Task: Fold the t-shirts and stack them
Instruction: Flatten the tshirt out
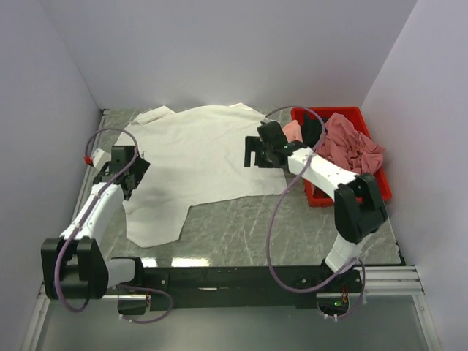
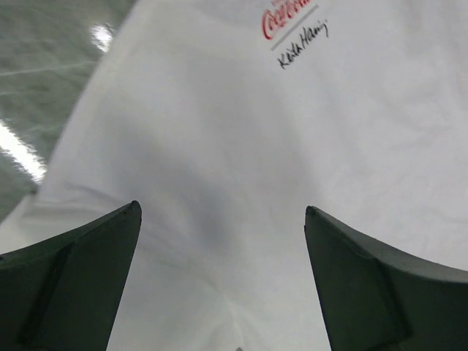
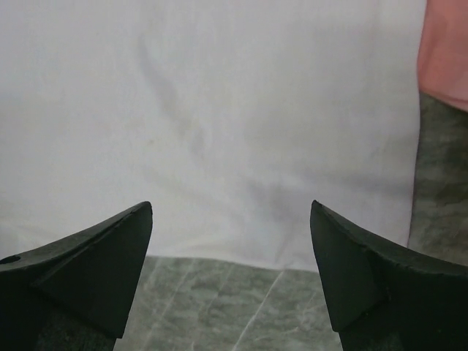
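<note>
A large white t-shirt [image 1: 197, 157] lies spread on the marbled table, one sleeve reaching toward the near left. Its red-and-black print [image 2: 289, 18] shows in the left wrist view. My left gripper [image 1: 137, 174] hovers over the shirt's left side, open and empty [image 2: 223, 212]. My right gripper [image 1: 252, 152] is over the shirt's right edge, also open and empty [image 3: 230, 208], with the hem and bare table between its fingers. A dusty rose t-shirt [image 1: 352, 142], a light pink one [image 1: 292, 130] and some black cloth [image 1: 313, 131] sit bundled in the bin.
The red plastic bin [image 1: 325, 112] stands at the back right, close behind my right arm. White walls enclose the table on three sides. Grey marbled tabletop [image 1: 248, 227] shows in front of the shirt. Light pink cloth [image 3: 446, 51] shows at the right wrist view's upper right.
</note>
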